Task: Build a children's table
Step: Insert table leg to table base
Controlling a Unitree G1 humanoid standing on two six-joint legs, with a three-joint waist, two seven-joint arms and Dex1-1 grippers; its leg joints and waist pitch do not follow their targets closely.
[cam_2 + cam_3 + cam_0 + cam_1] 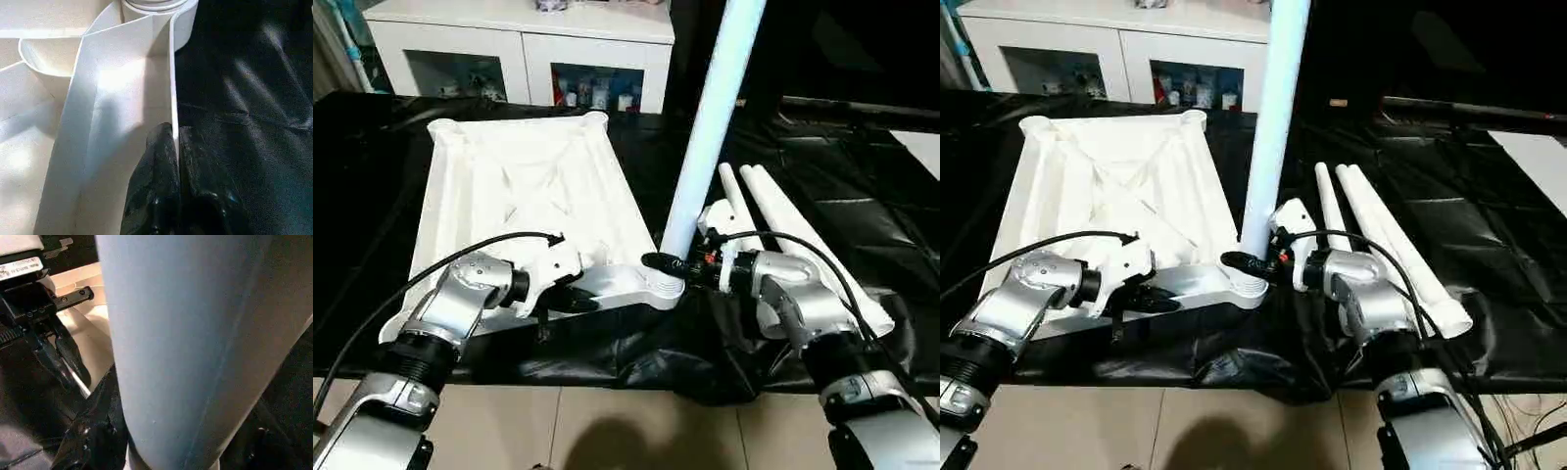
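Upright leg (pixel 710 127): top cut off, foot in table top's (pixel 519 186) near corner socket | top ribbed side up on black sheet (pixel 862 196) | left gripper (pixel 175 147) clamped on top's near rim | right gripper (pixel 658 262) grips leg's base | three legs (pixel 1371 230) lie beside it

My left gripper (pixel 576 300) is pinched closed, forearm angled inward, while my right gripper (pixel 658 262) reaches level leftward, fingers closed around the leg.
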